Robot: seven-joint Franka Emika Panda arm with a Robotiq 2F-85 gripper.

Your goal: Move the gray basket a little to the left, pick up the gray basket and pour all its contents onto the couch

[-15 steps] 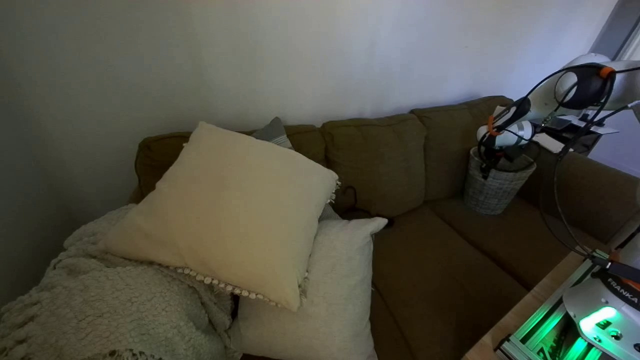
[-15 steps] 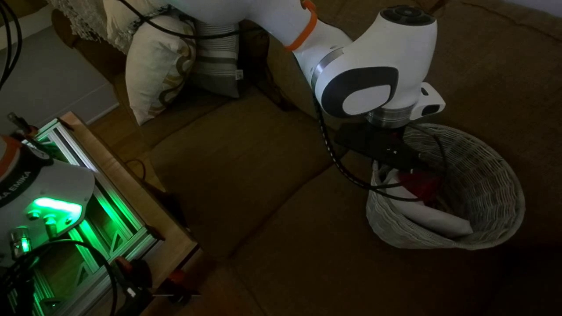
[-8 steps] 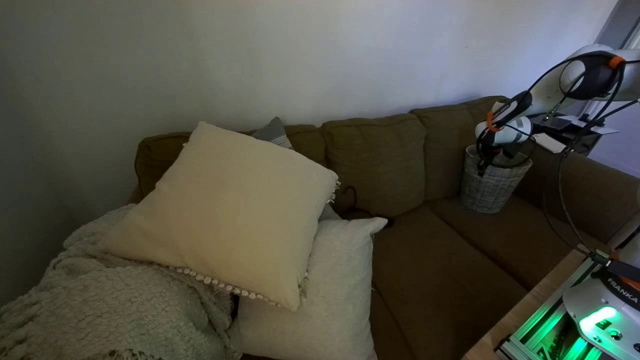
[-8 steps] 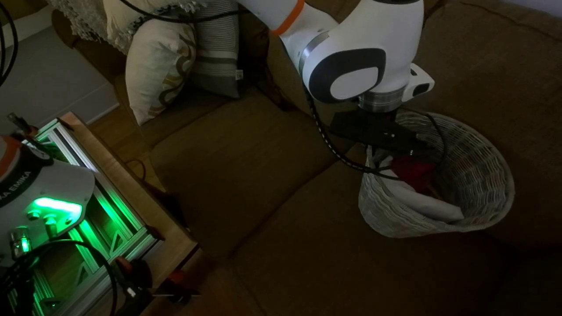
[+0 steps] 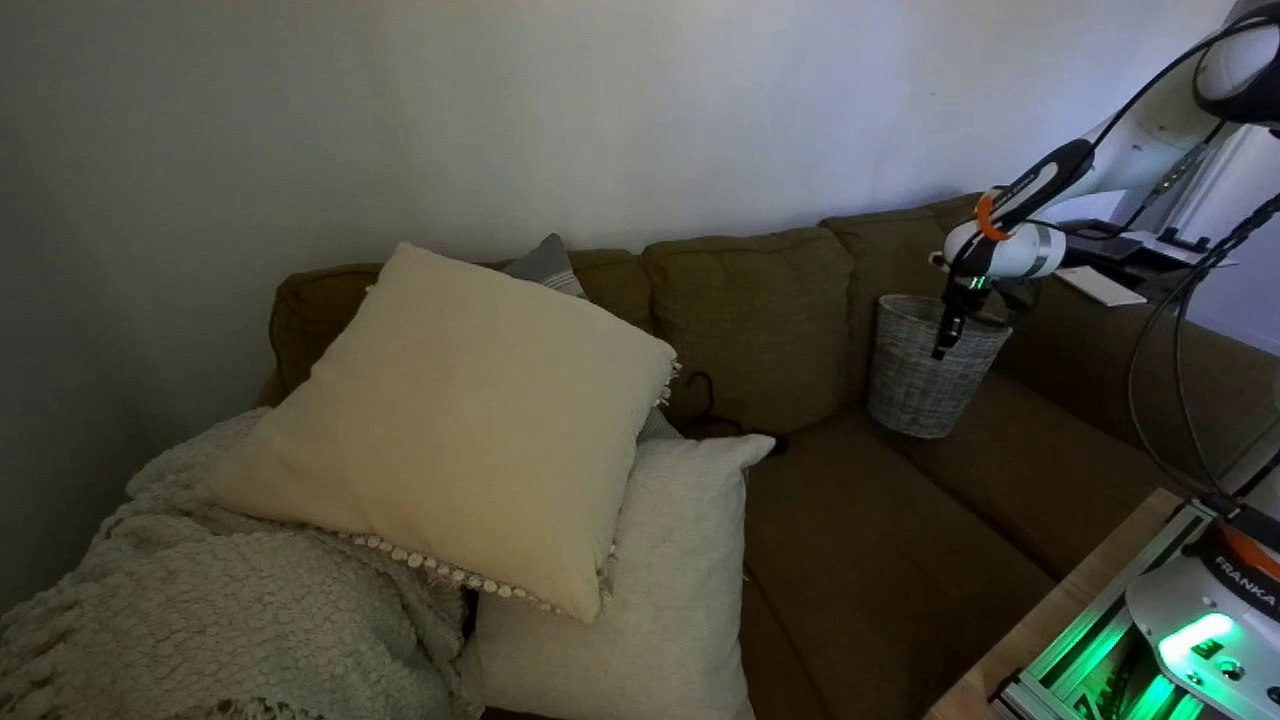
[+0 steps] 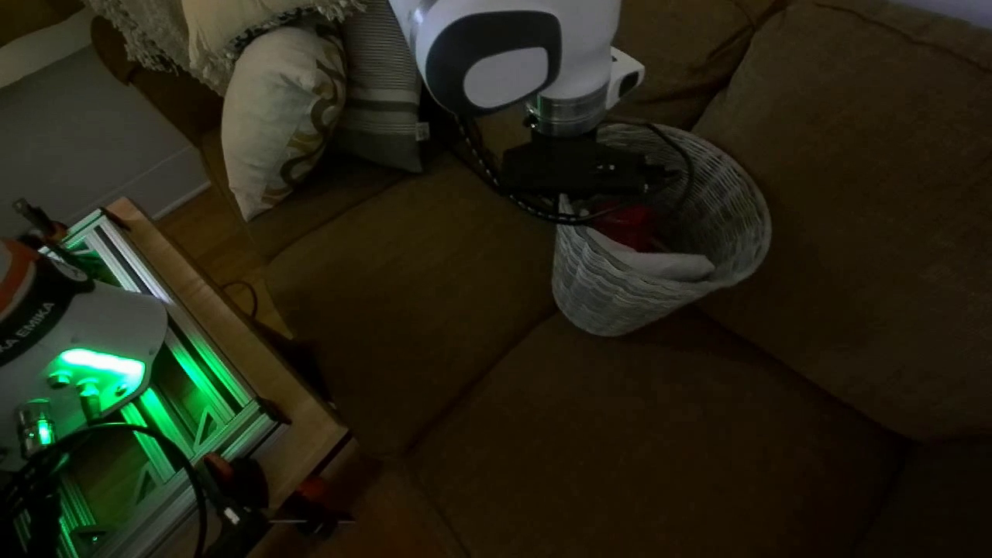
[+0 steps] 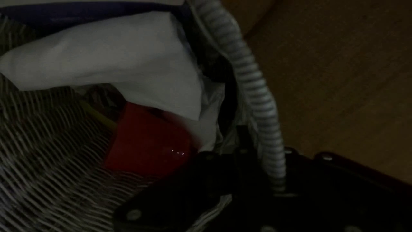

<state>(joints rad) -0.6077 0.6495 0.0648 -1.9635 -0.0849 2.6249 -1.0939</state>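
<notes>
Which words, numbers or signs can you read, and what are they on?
"FRANKA": robot base, in an exterior view.
"KA EMIKA": the base's dark band, in an exterior view, cut off at the edge.
Tag on the striped pillow: too small to read.
No numbers that I can read.

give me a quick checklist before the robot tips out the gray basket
1. Grip: ok. The gripper is shut on the rim of the gray wicker basket.
2. Contents in place: ok. The white cloth and red item lie inside.
3. Lifted off the couch: cannot tell. No view settles whether the base touches it.
4. Space around: ok. The patterned pillow and striped pillow stand apart from the basket.
5. Snag-free: not ok. A black cable crosses the basket's mouth in an exterior view and might catch.
</notes>
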